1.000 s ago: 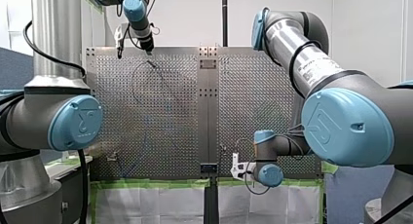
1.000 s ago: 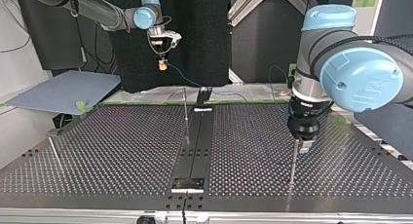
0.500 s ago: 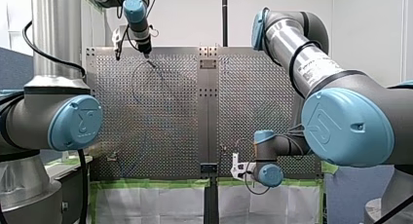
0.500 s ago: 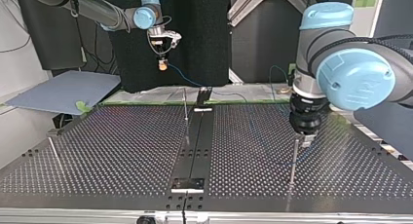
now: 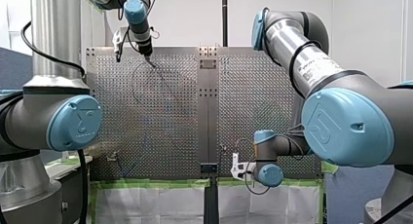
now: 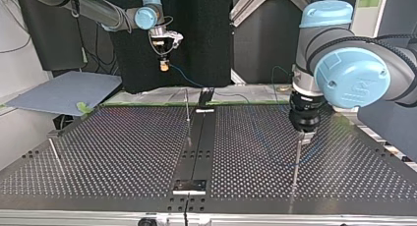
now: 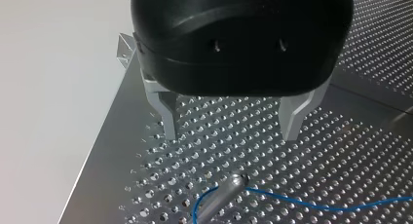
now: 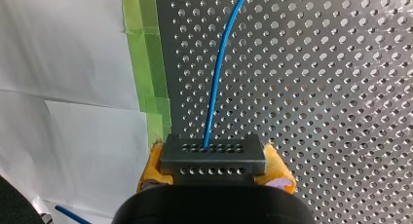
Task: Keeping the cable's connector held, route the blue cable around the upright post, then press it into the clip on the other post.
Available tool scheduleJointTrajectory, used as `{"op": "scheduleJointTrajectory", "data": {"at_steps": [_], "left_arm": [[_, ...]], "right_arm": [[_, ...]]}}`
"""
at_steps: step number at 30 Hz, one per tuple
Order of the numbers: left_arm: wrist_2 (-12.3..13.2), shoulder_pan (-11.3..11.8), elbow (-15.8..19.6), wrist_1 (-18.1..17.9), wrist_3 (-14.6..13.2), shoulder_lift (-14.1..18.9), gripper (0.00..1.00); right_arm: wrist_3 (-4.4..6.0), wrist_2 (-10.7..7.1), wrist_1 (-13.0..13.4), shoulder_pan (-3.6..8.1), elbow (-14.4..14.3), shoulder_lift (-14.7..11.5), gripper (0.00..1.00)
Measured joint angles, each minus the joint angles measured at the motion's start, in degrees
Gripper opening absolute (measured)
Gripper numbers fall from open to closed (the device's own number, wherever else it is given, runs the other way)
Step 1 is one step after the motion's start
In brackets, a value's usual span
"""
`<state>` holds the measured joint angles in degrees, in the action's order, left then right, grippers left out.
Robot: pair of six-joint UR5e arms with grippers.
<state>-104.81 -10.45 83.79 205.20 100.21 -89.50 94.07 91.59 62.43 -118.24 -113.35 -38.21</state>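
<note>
In the right wrist view my right gripper (image 8: 214,177) is shut on the grey connector (image 8: 213,156), held between yellow pads. The blue cable (image 8: 219,73) runs from it over the perforated plate. In the top view that gripper (image 6: 164,64) hangs high at the back left. My left gripper (image 7: 233,131) stands open with nothing between its metal fingers, just above the upright post (image 7: 221,199). The thin blue cable (image 7: 311,204) bends around that post. In the top view my left gripper (image 6: 304,135) hovers over the post (image 6: 296,159) at the right.
A second thin post (image 6: 187,107) stands near the black centre rail (image 6: 199,147), and a third post (image 6: 53,151) near the top view's left edge. Green tape (image 8: 151,63) and white sheet border the plate under my right gripper.
My left gripper has moved down a little. My right gripper and the connector have stayed put.
</note>
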Motion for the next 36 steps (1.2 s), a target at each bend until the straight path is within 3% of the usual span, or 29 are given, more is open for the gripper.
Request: {"op": "scheduleJointTrajectory", "data": {"at_steps": [15,28,36], "left_arm": [[-5.5,0.0,0.1,1.9,-0.4,0.0,1.0],[-5.9,0.1,0.1,1.8,-0.9,0.0,1.0],[-4.6,-0.6,0.1,-0.7,-3.9,0.0,1.0]], "right_arm": [[0.01,0.0,0.0,-0.02,0.0,0.0,0.0],[-0.01,0.0,0.0,-0.01,0.0,0.0,0.0],[-0.01,0.0,0.0,0.0,0.0,0.0,0.0]]}}
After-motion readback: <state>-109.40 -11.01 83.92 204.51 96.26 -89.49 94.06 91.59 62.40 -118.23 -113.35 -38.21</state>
